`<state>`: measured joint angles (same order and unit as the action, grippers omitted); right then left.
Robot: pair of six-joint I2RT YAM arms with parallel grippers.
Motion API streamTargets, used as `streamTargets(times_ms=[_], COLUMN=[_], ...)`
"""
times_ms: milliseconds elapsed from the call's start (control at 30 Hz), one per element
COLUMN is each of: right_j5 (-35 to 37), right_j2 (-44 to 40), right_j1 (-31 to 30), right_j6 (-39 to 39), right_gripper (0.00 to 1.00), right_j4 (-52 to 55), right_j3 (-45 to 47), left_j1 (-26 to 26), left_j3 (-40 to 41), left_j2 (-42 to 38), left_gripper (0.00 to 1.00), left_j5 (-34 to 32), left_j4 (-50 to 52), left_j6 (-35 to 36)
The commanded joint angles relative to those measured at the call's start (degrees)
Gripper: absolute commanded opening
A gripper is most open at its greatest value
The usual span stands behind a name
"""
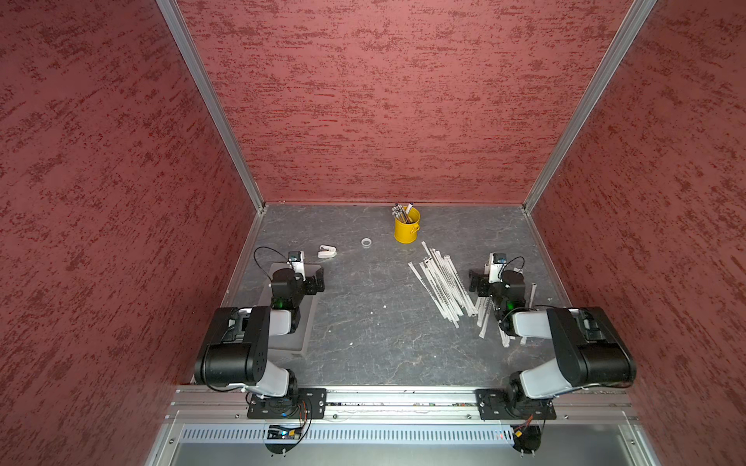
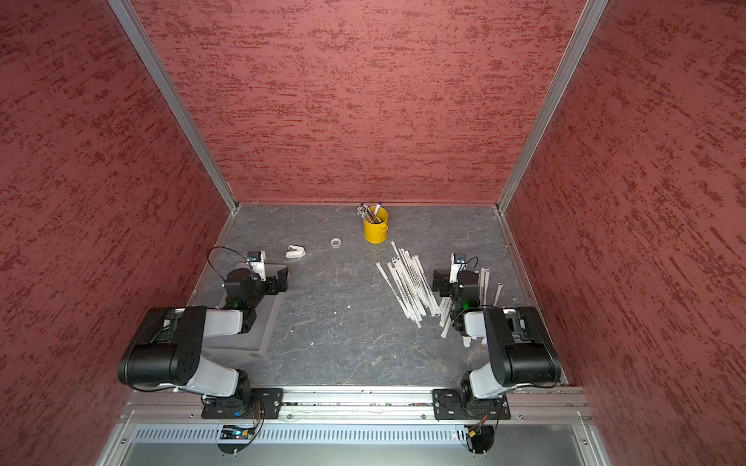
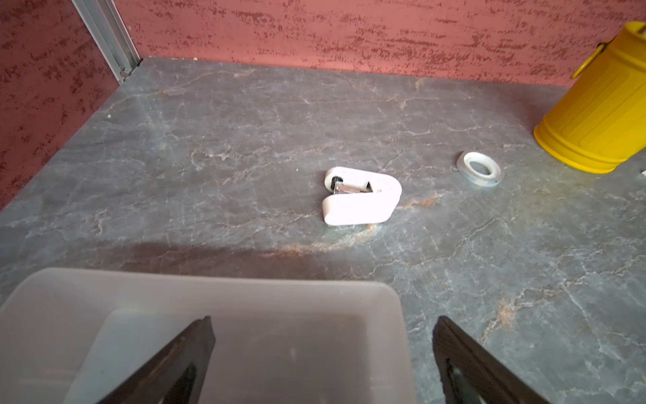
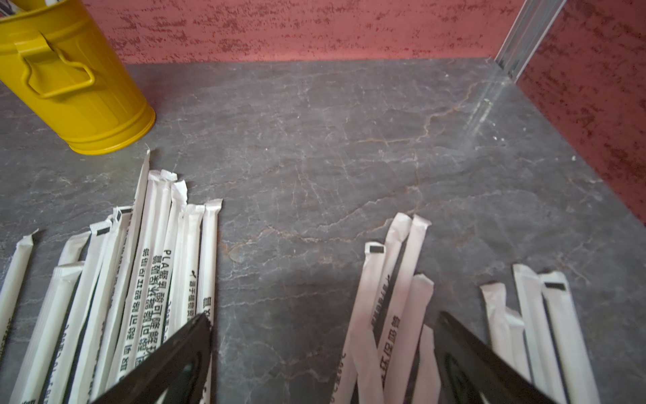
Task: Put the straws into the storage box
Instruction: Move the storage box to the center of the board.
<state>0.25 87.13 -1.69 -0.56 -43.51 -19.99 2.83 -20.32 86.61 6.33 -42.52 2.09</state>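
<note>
1. Found the straws [image 1: 444, 280] lying loose on the grey table [image 1: 375, 331], on the robot's right side. Counted one main fanned pile just on the near side of the yellow bucket [image 1: 407, 232], plus smaller groups partly hidden beneath the right arm.
2. Found the storage box [image 1: 288, 341] flat on the table's left side, well apart from the straws, largely covered by the left arm in both top views.
3. Saw the left gripper [image 3: 323, 320] above the box's far end, jaws spread wide, gripping nothing. Placed one finger over the box's inside, the other over bare table just beside its rim.
4. Saw the right gripper [image 4: 323, 316] above the straws, jaws likewise spread, pinching nothing. Made out bare tabletop between the fingers, the main pile by one finger, smaller clusters around the other.
5. Noted a white stapler [image 3: 360, 199] and a tape roll [image 3: 479, 168] on the table beyond the box, and dark-tipped pens [image 1: 401, 212] standing in the bucket.
</note>
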Motion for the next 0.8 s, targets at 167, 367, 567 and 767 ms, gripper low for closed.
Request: streamTargets(times_ms=[167,367,567,767], right_j5=[2.27,10.97,21.28,-0.5], right_j2=[1.01,-10.92,-24.81,-28.43], right_j1=[-0.76,-2.72,-5.68,-4.74], right_j6=[-1.38,0.8,20.22,35.04], right_gripper=[0.99,0.99,0.99,0.85], right_j4=[-9.38,5.61,41.58,52.36], right_j3=[-1.56,-3.92,-14.89,-18.23], left_j1=[-1.59,-12.56,-20.2,-14.03], left_j3=[-1.53,-2.18,-16.04,-25.2], left_j2=[-1.48,-16.32,-29.71,-31.43], left_gripper=[1.0,1.0,1.0,1.0], left_j5=[-4.64,-29.98,-45.67,-24.1], left_j4=[-6.63,7.57,51.39,73.57], left_j6=[-0.89,-0.25,-13.37,-27.63])
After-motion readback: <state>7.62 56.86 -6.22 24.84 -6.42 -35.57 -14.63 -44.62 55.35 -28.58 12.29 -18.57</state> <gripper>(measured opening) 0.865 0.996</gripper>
